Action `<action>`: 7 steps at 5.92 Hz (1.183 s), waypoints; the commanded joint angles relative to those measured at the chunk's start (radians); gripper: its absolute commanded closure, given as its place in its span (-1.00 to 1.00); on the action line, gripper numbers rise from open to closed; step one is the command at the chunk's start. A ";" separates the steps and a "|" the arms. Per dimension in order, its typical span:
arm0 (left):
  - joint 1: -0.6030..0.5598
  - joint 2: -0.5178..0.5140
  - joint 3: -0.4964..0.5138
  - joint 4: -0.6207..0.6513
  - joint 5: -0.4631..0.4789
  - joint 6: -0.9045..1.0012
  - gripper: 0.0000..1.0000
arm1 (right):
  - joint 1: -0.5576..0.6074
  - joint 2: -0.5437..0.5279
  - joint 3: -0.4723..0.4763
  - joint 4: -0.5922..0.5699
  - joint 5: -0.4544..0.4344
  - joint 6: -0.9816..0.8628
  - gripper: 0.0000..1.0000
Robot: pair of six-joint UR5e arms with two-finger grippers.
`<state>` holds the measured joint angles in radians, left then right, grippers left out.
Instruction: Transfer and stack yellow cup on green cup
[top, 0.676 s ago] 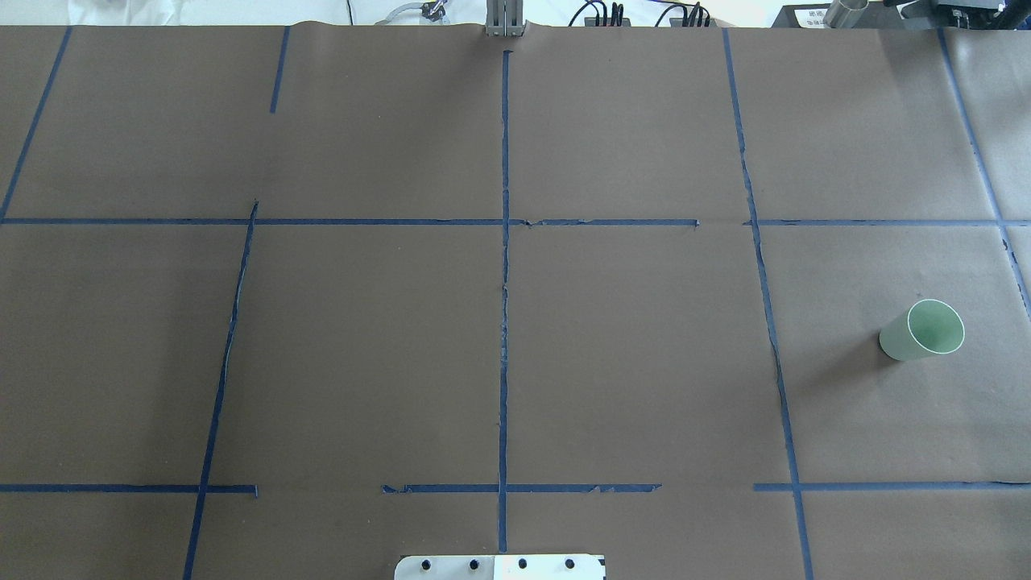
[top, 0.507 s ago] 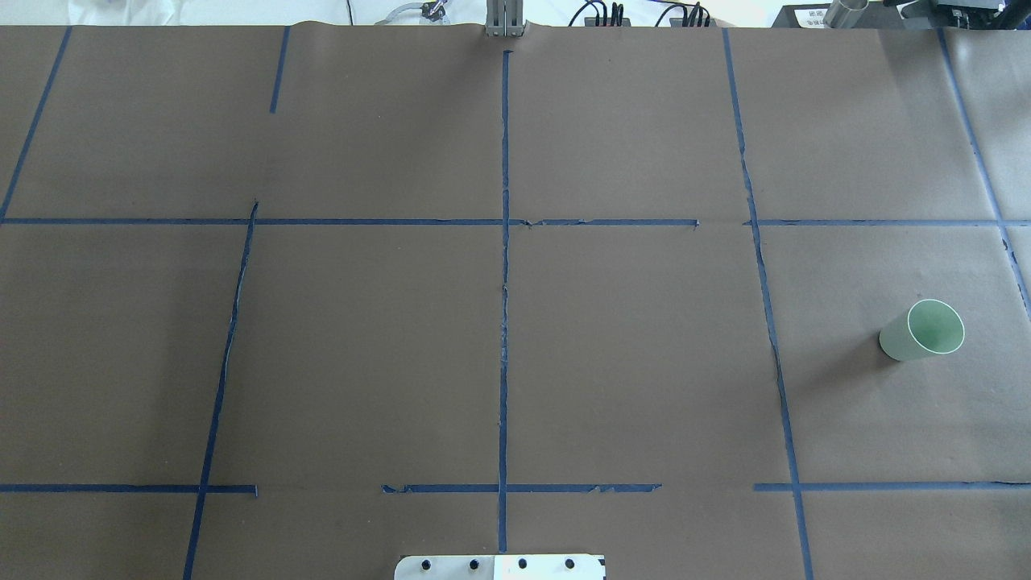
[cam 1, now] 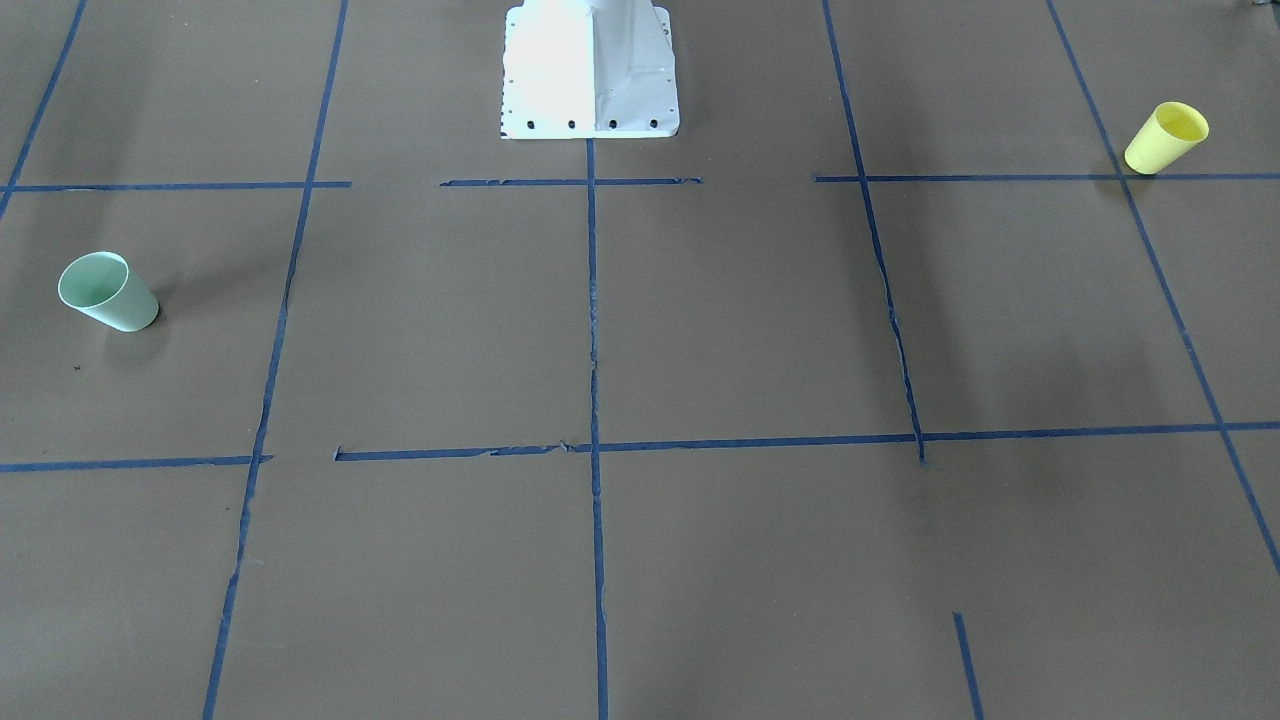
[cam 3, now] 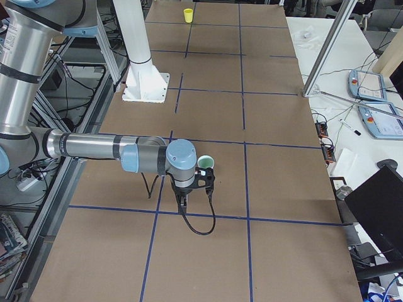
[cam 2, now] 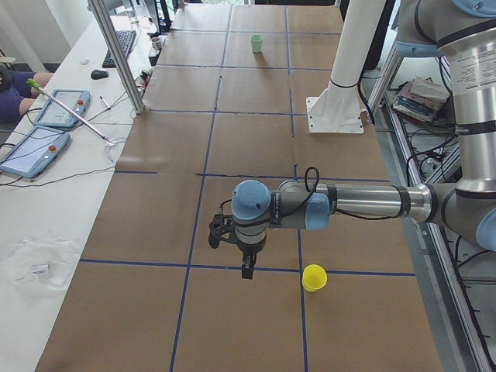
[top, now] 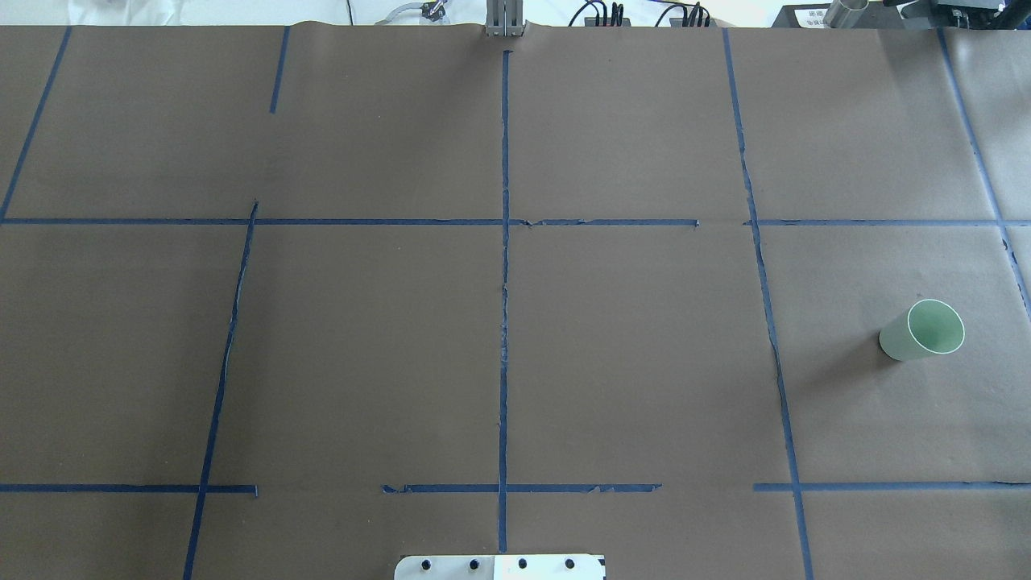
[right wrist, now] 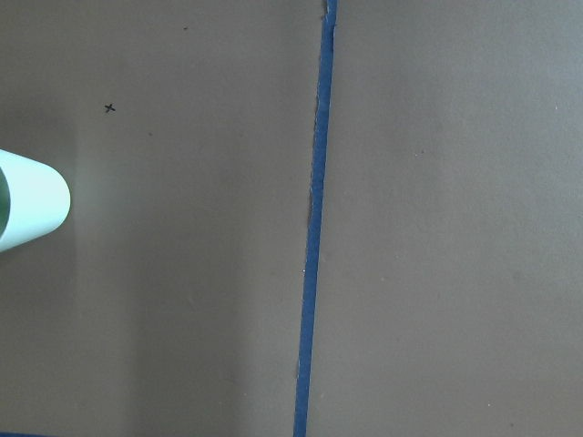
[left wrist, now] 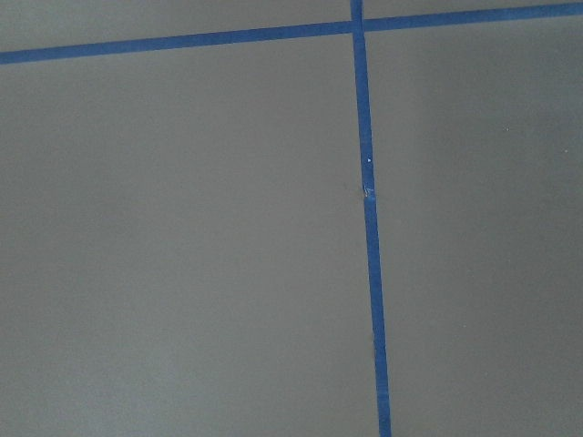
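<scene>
The yellow cup (cam 1: pixel 1166 137) stands upright on the brown paper at the robot's left end of the table, and shows in the exterior left view (cam 2: pixel 314 277) and small in the exterior right view (cam 3: pixel 187 15). It is out of the overhead view. The green cup (top: pixel 923 330) stands upright at the robot's right end (cam 1: pixel 107 291) (cam 3: pixel 205 165), with its edge in the right wrist view (right wrist: pixel 27 211). My left gripper (cam 2: pixel 246 271) hangs beside the yellow cup, apart from it. My right gripper (cam 3: pixel 184 201) hangs close beside the green cup. I cannot tell whether either is open or shut.
The white robot base (cam 1: pixel 590 70) stands at the table's near middle edge. Blue tape lines (top: pixel 504 322) cross the brown paper. Metal posts (cam 2: pixel 116 54), tablets (cam 2: pixel 35 151) and cables lie on the operators' side table.
</scene>
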<state>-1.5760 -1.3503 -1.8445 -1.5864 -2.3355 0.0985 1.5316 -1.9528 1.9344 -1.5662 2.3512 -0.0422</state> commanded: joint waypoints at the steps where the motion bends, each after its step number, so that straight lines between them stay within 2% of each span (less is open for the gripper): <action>1: 0.001 -0.102 -0.013 -0.041 -0.013 -0.003 -1.00 | 0.001 0.000 0.001 0.002 0.003 -0.001 -1.00; 2: 0.004 -0.105 -0.042 -0.041 -0.031 -0.008 -1.00 | -0.001 0.000 0.000 0.002 0.003 -0.001 -1.00; 4: 0.110 -0.081 -0.137 -0.044 -0.002 -0.238 -1.00 | -0.001 0.000 0.000 0.000 0.003 -0.001 -1.00; 5: 0.207 -0.078 -0.175 -0.085 0.109 -0.419 -1.00 | -0.001 0.000 0.000 0.000 0.003 -0.001 -1.00; 6: 0.320 -0.013 -0.203 -0.190 0.240 -0.617 -1.00 | -0.001 0.000 -0.002 0.000 0.003 -0.001 -1.00; 7: 0.408 0.066 -0.208 -0.348 0.349 -0.816 -1.00 | -0.001 0.000 -0.002 0.000 0.003 -0.001 -1.00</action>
<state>-1.2638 -1.3554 -2.0394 -1.7965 -2.1008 -0.5176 1.5310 -1.9528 1.9333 -1.5662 2.3546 -0.0430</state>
